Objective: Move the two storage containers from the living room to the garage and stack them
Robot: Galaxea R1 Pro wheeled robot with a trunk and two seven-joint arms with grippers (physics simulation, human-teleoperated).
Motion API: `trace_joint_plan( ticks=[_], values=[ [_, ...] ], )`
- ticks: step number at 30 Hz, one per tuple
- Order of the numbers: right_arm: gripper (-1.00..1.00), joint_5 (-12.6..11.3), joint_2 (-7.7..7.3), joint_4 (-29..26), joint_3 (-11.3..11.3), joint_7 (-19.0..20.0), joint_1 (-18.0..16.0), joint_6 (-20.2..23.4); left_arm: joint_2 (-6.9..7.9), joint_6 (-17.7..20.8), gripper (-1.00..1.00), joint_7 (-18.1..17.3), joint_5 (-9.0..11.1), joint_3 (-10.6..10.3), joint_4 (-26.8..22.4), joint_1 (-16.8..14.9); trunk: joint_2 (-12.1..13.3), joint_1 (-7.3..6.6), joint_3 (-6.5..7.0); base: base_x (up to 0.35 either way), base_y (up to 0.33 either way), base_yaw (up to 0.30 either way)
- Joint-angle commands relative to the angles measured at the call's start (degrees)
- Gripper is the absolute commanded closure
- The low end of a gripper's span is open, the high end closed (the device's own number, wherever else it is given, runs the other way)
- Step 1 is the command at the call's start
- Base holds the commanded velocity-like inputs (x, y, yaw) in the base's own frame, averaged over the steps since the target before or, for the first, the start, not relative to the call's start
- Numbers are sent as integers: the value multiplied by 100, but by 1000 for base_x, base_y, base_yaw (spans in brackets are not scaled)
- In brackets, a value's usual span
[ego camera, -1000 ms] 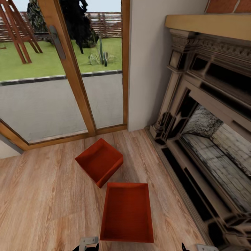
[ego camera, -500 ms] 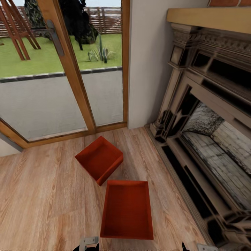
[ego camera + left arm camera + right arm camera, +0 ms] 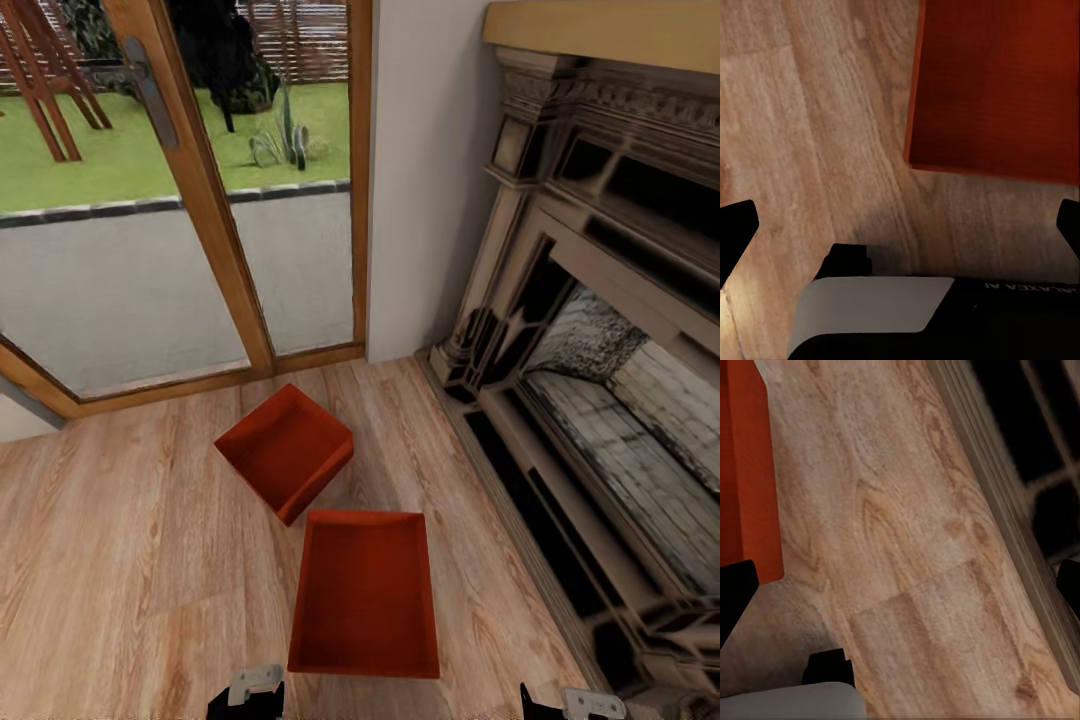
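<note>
**Storage containers on living-room floor, both grippers released**

The two storage containers rest on the light wood-plank floor [image 3: 120,560] of the living room. The near container [image 3: 366,592] lies with its long axis pointing away from the robot, open top up, interior empty. The far container [image 3: 286,448] sits turned diagonally, one corner touching or almost touching the near container's far left corner; contact cannot be confirmed. The far container lies near the wood-framed glass doors [image 3: 200,200]; the ornate dark fireplace [image 3: 600,350] borders the floor's right edge.

Left gripper [image 3: 900,225]: jaws released and spread wide, holding nothing, positioned above bare floor just short of the near container's near left corner. Its housing carries white lettering, seen inverted, reading partly "GALAXEA AI".

Right gripper [image 3: 900,577]: jaws released and spread wide, holding nothing, positioned above floor between the near container's right wall and the fireplace base.

No writing is visible on either container.
</note>
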Motion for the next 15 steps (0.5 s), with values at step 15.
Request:
trace_joint_plan(
  ticks=[15],
  values=[
    [-100,-24,24,-1,18,-32,-13,242,-7,685,-100,31,54,-63,-1107,-45,-2,0,-146,0,0,0]
  ],
)
